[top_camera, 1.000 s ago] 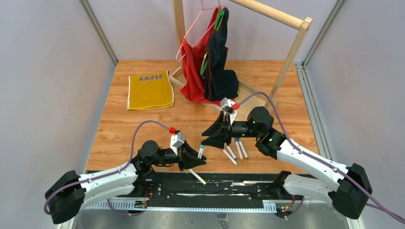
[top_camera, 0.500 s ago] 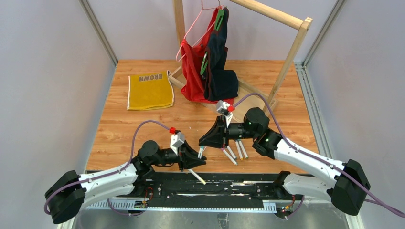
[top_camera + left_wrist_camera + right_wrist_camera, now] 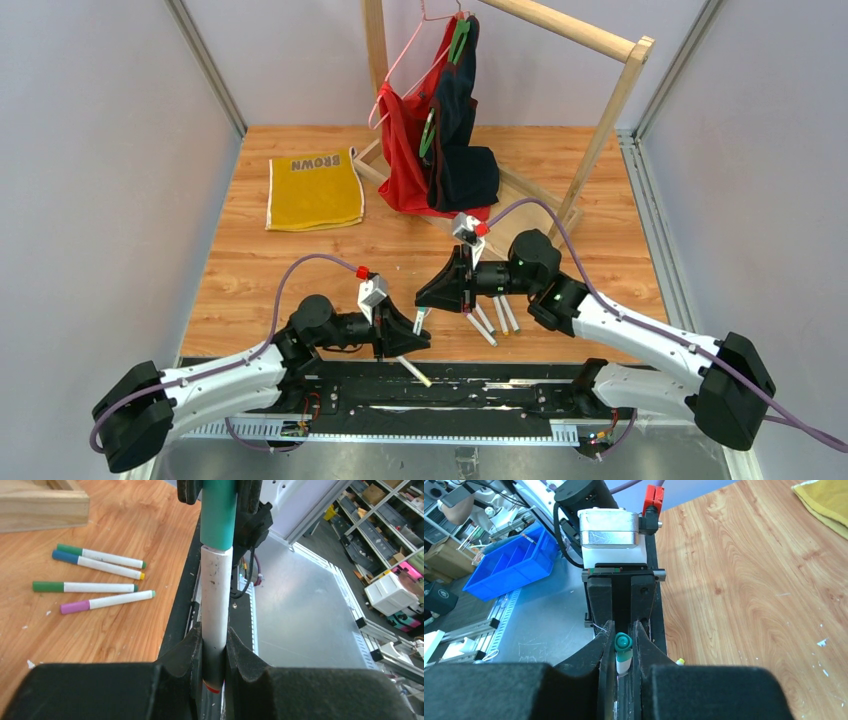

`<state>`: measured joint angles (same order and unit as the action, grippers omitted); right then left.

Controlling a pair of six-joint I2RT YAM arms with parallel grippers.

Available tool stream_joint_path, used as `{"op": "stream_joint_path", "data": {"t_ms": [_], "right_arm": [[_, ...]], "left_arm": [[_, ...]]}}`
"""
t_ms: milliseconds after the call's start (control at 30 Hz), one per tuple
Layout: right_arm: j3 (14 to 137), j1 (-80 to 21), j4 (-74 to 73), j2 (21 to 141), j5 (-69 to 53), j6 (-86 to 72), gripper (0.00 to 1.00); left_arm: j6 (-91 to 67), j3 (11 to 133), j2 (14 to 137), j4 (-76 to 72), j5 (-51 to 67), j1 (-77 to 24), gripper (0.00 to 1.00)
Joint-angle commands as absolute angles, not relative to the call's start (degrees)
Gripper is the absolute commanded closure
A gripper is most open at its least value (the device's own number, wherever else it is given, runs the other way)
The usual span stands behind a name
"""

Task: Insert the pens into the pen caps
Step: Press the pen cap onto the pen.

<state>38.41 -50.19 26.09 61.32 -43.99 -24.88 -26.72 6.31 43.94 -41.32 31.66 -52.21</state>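
Held pen (image 3: 216, 605): white barrel, scuffed. It runs straight from one pincer to the other, just off the table's near edge between the two arms.
Teal cap (image 3: 218, 515): sits on the far end of the held pen, its rim meeting the barrel. I cannot tell if it is fully seated.
Left gripper (image 3: 215, 645): clamped on the lower barrel, with a dark, red-ringed end poking out behind the fingers.
Right gripper (image 3: 623, 632): closed on the teal cap from the opposite side, nose to nose with the left one.
Four capped pens (image 3: 85, 586): lie flat on the wood beside the right gripper, roughly parallel. Caps are green, blue, green and pink.
Stray pen (image 3: 412, 370): lies on the black rail (image 3: 520, 385) below the left gripper, yellow tip toward the right.
Table (image 3: 300, 270): wood-grain top.
Yellow cloth (image 3: 314, 190): flat at far left, lettered BROWN.
Wooden rack (image 3: 600, 110): at the far side, with a red garment (image 3: 405, 150) and a dark garment (image 3: 462, 165) hanging from it.
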Motion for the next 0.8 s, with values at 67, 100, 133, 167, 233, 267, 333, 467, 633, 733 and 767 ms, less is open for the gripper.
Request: {"op": "stream_joint_path", "data": {"t_ms": [67, 100, 133, 167, 233, 267, 333, 467, 633, 733, 767], "right_arm": [[34.7, -53.9, 18.7, 61.9, -41.0, -27.1, 0.99], [34.5, -54.1, 18.6, 62.0, -40.5, -27.5, 0.99], [34.3, -54.4, 18.3, 62.3, -40.4, -27.9, 0.99], [34.3, -54.7, 17.8, 62.5, -40.4, -28.1, 0.99], [34.0, -55.4, 16.9, 63.0, -40.6, -28.1, 0.99], [33.7, -55.6, 16.7, 63.2, -40.9, -28.2, 0.99], [32.9, -56.0, 16.7, 63.9, -41.7, -28.5, 1.0], [31.3, -56.5, 18.2, 65.2, -45.7, -29.5, 1.0], [30.4, -57.3, 18.2, 66.6, -51.2, -29.7, 0.99], [30.2, -57.3, 16.8, 66.1, -52.7, -29.6, 0.99], [30.3, -57.3, 16.2, 66.0, -53.2, -29.7, 0.99]], "left_arm": [[-29.3, 10.1, 41.6, -46.0, 26.2, -51.8, 1.0], [-29.4, 10.1, 41.4, -45.9, 25.7, -51.8, 1.0], [-29.3, 10.2, 41.2, -45.6, 25.2, -51.8, 1.0], [-29.4, 10.3, 40.9, -45.2, 25.0, -51.7, 1.0], [-29.9, 10.4, 40.5, -45.2, 24.9, -51.5, 1.0], [-30.1, 10.4, 40.4, -45.6, 24.9, -51.4, 1.0], [-31.0, 10.3, 40.0, -46.3, 25.2, -51.2, 1.0], [-32.8, 10.3, 39.3, -47.9, 26.7, -50.6, 1.0], [-34.2, 10.4, 38.2, -48.2, 27.8, -49.6, 1.0], [-34.4, 10.2, 37.7, -47.6, 27.5, -48.9, 1.0], [-34.6, 10.1, 37.6, -47.4, 27.1, -48.8, 1.0]]}}
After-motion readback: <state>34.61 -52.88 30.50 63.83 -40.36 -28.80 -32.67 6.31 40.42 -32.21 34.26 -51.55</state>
